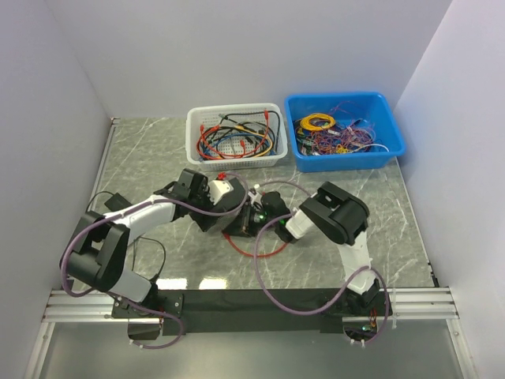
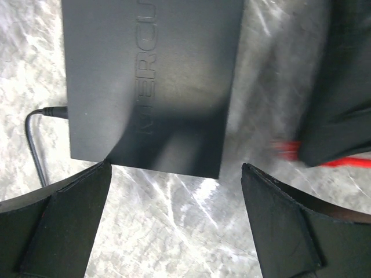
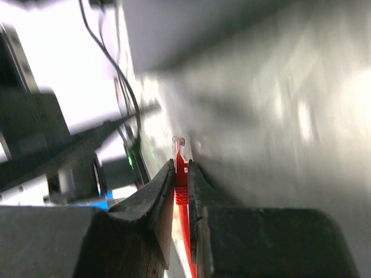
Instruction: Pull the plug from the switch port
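— Where's the switch (image 2: 151,87)?
— Flat on the worktop (image 1: 142,158), with the left claw (image 2: 175,174) spread wide astride one end, probably to brace it.
— And the plug (image 3: 178,152)?
— Pinched in the right claw (image 3: 181,169), seemingly just clear of the switch.

Shows the switch (image 2: 151,81) flat on the bench (image 1: 158,150) just before the left fingers (image 2: 64,226), the plug (image 3: 181,174) between the right fingers (image 3: 151,214) beside it, basket (image 1: 193,134) left of bin (image 1: 343,98) behind.
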{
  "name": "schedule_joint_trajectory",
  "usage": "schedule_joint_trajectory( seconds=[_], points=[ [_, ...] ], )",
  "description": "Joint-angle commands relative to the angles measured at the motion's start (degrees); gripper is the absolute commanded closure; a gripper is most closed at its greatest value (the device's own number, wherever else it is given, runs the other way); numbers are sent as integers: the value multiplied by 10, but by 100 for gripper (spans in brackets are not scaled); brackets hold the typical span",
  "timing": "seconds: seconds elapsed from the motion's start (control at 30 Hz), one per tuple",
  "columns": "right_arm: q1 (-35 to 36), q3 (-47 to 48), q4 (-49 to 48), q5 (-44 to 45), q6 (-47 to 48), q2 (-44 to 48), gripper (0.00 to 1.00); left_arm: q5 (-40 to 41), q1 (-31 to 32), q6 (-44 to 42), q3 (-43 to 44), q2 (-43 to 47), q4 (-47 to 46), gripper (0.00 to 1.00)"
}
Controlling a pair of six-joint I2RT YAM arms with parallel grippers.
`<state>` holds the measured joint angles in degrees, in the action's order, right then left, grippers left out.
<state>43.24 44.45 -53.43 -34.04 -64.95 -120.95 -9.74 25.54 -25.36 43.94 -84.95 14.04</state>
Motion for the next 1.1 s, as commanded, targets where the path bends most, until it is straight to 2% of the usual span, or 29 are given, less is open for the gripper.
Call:
schedule_joint_trajectory(
  seconds=[0.0, 0.2, 0.23, 0.3, 0.33, 0.43, 0.47, 0.6, 0.7, 0.73, 0.8, 0.9, 1.07],
  points=[
    [4, -75, 113, 9, 60, 46, 100, -69, 4, 8, -3, 13, 54, 1],
    [5, -135, 226, 39, 119, 222, 100, -114, -30, -1, 18, 65, 132, 1],
    [6, -137, 248, 43, 126, 274, 100, -115, -39, -2, 21, 76, 156, 1],
    [10, -131, 327, 54, 155, 331, 100, -119, -50, 1, 30, 90, 175, 1],
    [13, -125, 388, 64, 163, 388, 100, -120, -63, 2, 33, 101, 181, 1],
    [18, -74, 481, 94, 206, 499, 100, -123, -97, 7, 42, 116, 204, 1],
    [18, -36, 529, 104, 227, 522, 100, -126, -108, 6, 47, 118, 208, 1],
    [17, 91, 610, 142, 278, 587, 100, -149, -164, 4, 54, 133, 210, 1],
    [15, 219, 619, 155, 328, 572, 100, -160, -197, 4, 59, 142, 213, 1],
    [14, 290, 617, 154, 355, 544, 100, -166, -211, 7, 60, 145, 213, 1],
    [5, 369, 611, 142, 382, 500, 100, -172, -227, 8, 62, 145, 215, 1],
    [-21, 521, 579, 114, 416, 389, 100, -171, -238, 11, 57, 145, 212, 1],
    [-61, 775, 512, 92, 362, 146, 100, -165, -268, 9, 40, 150, 203, 1]
  ],
)
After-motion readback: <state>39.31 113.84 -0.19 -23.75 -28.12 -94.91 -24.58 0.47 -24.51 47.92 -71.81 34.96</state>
